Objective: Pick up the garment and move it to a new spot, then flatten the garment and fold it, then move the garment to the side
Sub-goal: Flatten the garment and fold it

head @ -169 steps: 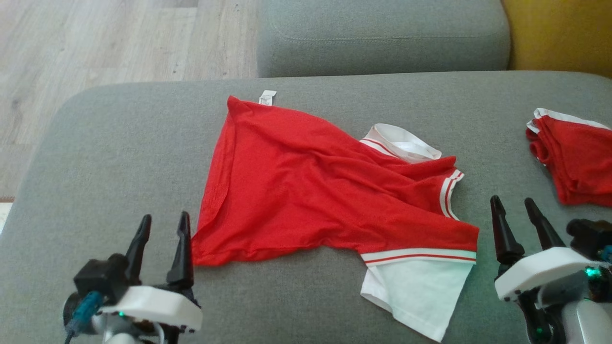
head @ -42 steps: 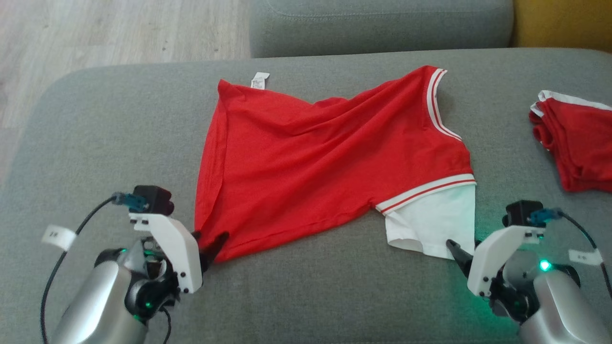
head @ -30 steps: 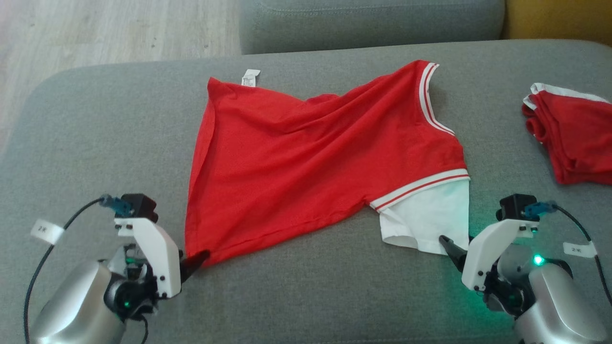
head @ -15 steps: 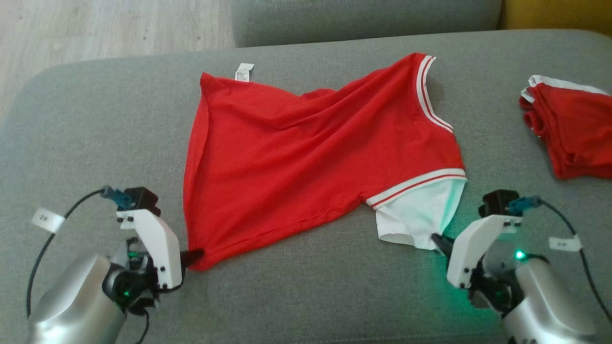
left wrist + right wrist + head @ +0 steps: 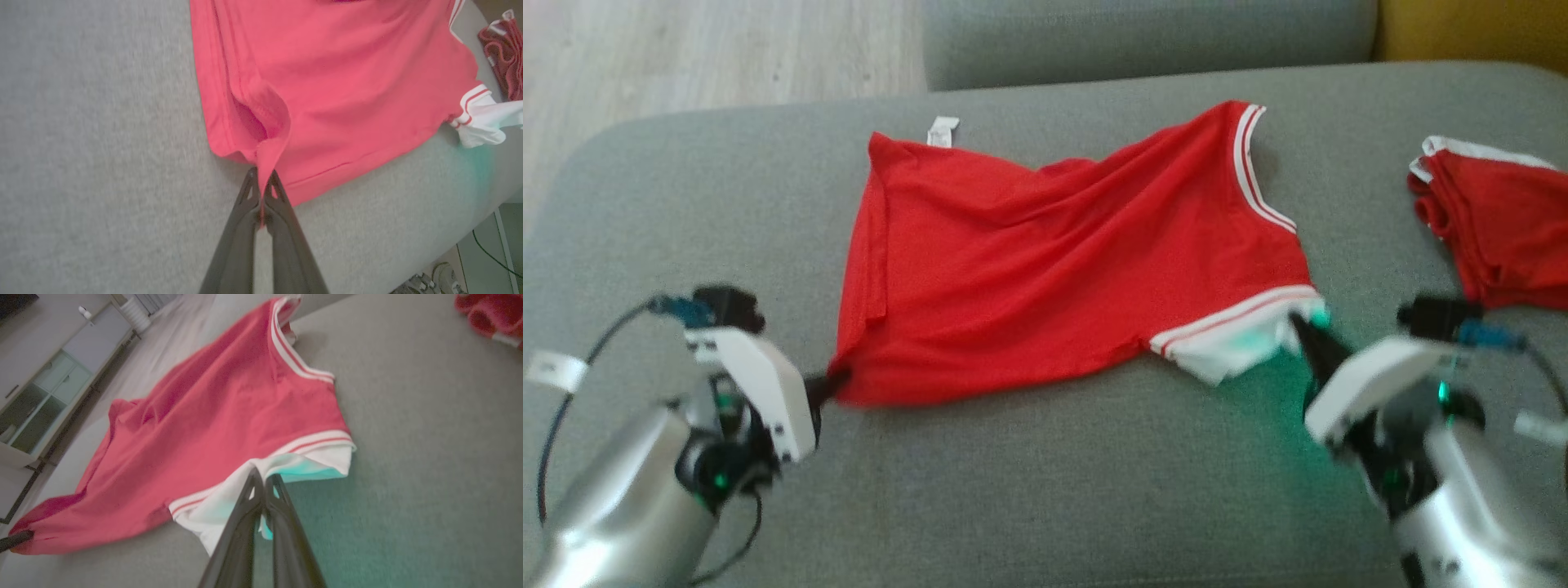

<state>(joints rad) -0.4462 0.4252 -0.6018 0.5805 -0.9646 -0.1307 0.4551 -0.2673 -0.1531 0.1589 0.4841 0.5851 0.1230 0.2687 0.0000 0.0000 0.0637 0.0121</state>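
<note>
Shirt (image 5: 1054, 261) lies mid-sofa (image 5: 1029, 490), another garment (image 5: 1503, 237) well to its right; left claw (image 5: 836, 380) at its near-left corner, right claw (image 5: 1300, 325) at its near-right sleeve.

Big grey cushion (image 5: 1045, 490), flat top, rounded corners. Second grey cushion (image 5: 1143, 33) just behind its far edge. Pale wooden floor (image 5: 711, 49) beyond far left corner. Yellow surface (image 5: 1470, 28) at far right corner, kind unclear. Red cloth bundle (image 5: 1499, 229) with white trim, loosely folded, lies on big cushion near right edge. Right wrist view: low pale cabinet (image 5: 45, 396) with glass doors, standing on floor past cushion. Left wrist view: thin dark cable (image 5: 490, 255) on floor below cushion edge.
</note>
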